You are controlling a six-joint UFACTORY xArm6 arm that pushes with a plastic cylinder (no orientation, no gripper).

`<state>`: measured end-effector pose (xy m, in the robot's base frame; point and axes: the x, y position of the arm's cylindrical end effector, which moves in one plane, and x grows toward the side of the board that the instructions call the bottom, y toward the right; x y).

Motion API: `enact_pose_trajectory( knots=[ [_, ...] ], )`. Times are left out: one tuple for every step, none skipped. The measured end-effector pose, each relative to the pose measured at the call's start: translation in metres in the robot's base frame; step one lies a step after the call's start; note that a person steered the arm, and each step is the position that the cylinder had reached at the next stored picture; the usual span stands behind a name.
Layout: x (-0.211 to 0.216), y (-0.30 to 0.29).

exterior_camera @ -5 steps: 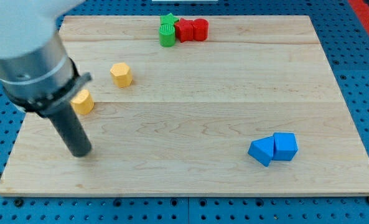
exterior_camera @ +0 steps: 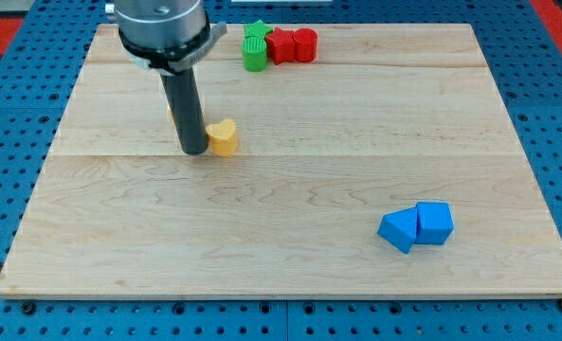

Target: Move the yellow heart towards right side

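Camera view: my tip rests on the wooden board in its upper-left part, touching the yellow heart on that block's left side. The rod ends bare and holds nothing. A second yellow block is mostly hidden behind the rod. Green blocks and red blocks sit at the top edge; two blue blocks lie toward the bottom-right corner.

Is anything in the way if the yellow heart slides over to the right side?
Nothing visible. My tip sits at the left edge of the yellow heart block, and the wooden board to its right looks clear. The two blue blocks lie nearer the view's bottom.
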<state>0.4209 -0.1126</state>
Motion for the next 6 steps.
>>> enact_pose_trajectory(
  knots=[
    [-0.015, 0.014],
    [0.003, 0.083],
    [0.044, 0.159],
    [0.038, 0.178],
    [0.043, 0.203],
    [0.081, 0.238]
  ],
)
